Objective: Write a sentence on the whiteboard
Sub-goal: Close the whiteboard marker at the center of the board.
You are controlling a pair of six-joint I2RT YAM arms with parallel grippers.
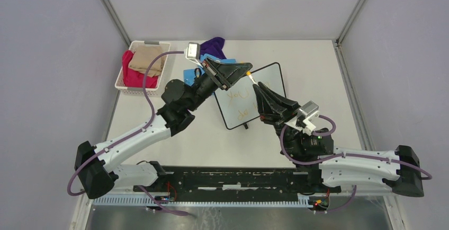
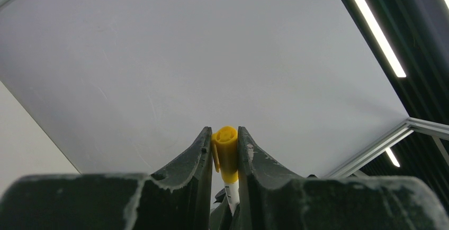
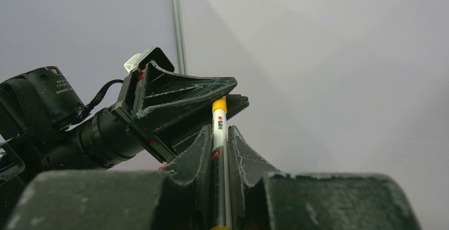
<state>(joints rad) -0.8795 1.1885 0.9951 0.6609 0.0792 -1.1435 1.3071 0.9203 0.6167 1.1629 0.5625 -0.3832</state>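
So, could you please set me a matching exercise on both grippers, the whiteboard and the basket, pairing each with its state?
1 left gripper
2 right gripper
3 whiteboard
4 basket

A holds red and tan cloths
B shut on the marker barrel
C shut on the yellow cap
D lies on the table, orange writing on it

Pairs: 1-C, 2-B, 3-D, 4-A

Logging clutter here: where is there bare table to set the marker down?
Bare table lies right of the whiteboard out to the table edge, and in the strip between whiteboard and black rail. Crowded: far side with basket and purple cloth, and over the whiteboard, where left hand and right hand meet.
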